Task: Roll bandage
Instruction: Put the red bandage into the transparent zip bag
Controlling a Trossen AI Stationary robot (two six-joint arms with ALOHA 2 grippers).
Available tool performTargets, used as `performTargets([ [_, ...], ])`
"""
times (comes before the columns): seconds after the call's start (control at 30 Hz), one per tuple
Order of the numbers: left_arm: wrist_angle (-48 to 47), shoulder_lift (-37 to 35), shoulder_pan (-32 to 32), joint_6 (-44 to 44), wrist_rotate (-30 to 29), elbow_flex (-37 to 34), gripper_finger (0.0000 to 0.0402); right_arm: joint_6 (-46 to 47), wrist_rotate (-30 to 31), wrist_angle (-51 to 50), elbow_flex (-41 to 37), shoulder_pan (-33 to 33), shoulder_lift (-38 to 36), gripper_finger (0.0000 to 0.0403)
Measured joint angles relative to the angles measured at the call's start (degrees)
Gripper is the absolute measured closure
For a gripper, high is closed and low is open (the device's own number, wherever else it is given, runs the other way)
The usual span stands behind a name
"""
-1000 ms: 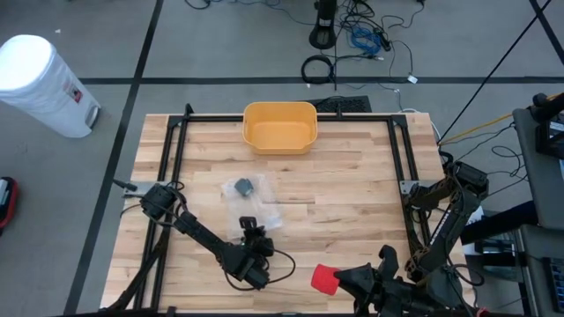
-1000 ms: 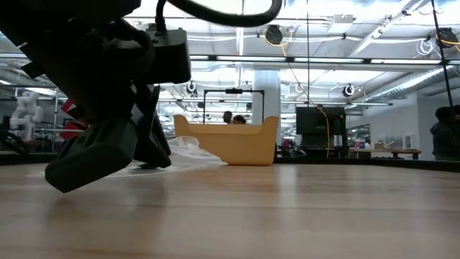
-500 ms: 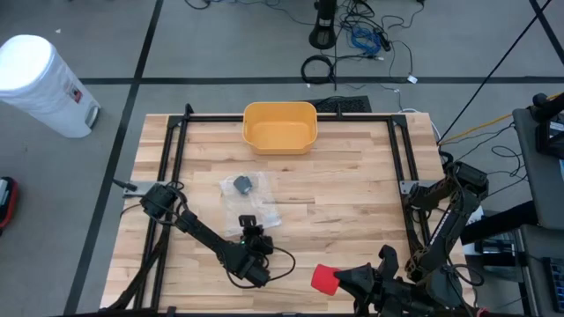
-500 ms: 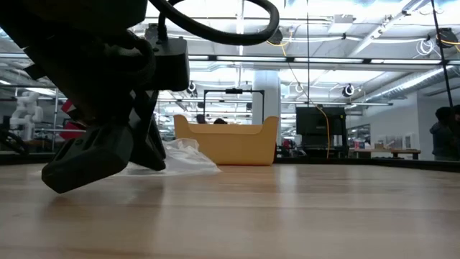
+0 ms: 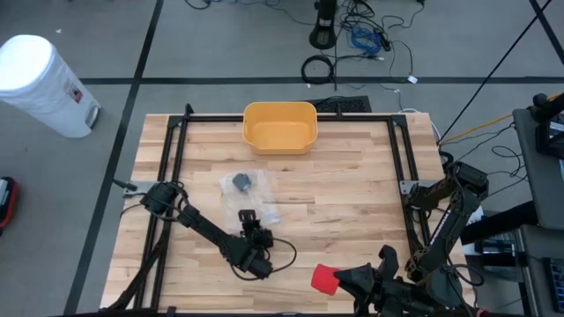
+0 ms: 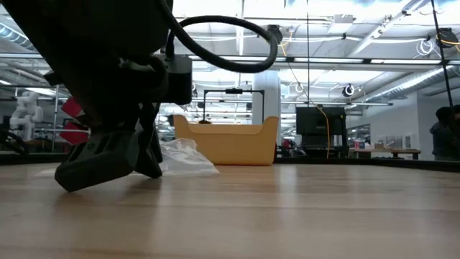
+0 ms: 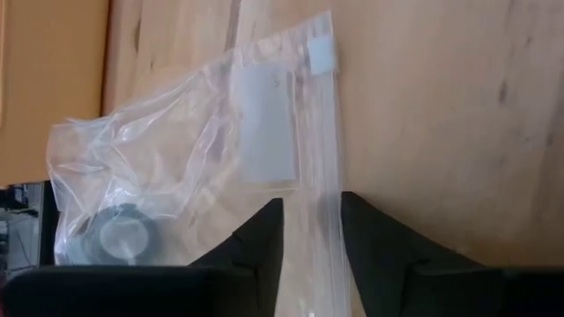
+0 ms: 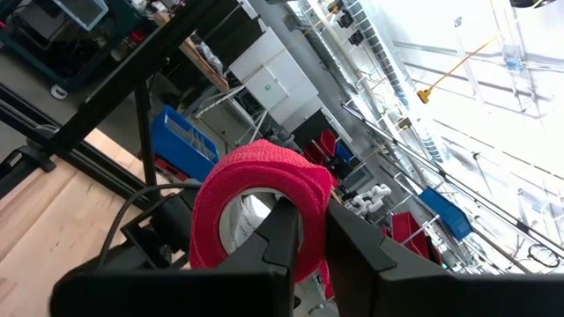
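1. Red bandage roll (image 8: 260, 207) pinched in closed right gripper (image 8: 304, 238), off the table's near right edge.
2. Left gripper (image 7: 310, 231) parted around edge of plastic bag (image 7: 203, 150), mid-table; grip unclear.
3. Probably rolling done; left closing on bag.

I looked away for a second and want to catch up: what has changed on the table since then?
The left gripper slid forward to the near edge of the clear plastic bag; its fingers now straddle that edge. The right gripper kept the red bandage roll at the near edge. The yellow bin stayed put.
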Motion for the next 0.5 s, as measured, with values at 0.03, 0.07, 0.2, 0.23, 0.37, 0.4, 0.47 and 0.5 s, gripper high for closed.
performTargets([
  [0.03, -0.2, 0.0, 0.0, 0.1, 0.0, 0.0, 0.0287, 0.0, 0.0, 0.0, 0.0, 0.0, 0.0, 0.0364],
  [0.07, -0.3, 0.0, 0.0, 0.2, -0.1, 0.0, 0.0298, 0.0, 0.0, 0.0, 0.0, 0.0, 0.0, 0.0364],
  [0.2, -0.6, 0.0, 0.0, 0.2, -0.7, 0.0, 0.0352, 0.0, 0.0, 0.0, 0.0, 0.0, 0.0, 0.0364],
  [0.23, -0.9, 0.0, 0.0, 0.2, -1.1, 0.0, 0.0366, 0.0, 0.0, 0.0, 0.0, 0.0, 0.0, 0.0364],
  [0.37, -3.0, 0.1, 0.2, -0.2, -3.3, -0.1, 0.0395, 0.0, 0.0, 0.0, 0.0, 0.0, 0.0, 0.0364],
  [0.4, -3.4, 0.1, 0.2, -0.1, -3.3, -0.1, 0.0395, 0.0, 0.0, 0.0, 0.0, 0.0, 0.0, 0.0364],
  [0.47, -4.3, 0.1, 0.3, -0.1, -3.4, -0.1, 0.0397, 0.0, 0.0, 0.0, 0.0, 0.0, 0.0, 0.0364],
  [0.5, -4.6, 0.1, 0.3, -0.1, -3.5, -0.1, 0.0398, 0.0, 0.0, 0.0, 0.0, 0.0, 0.0, 0.0364],
])
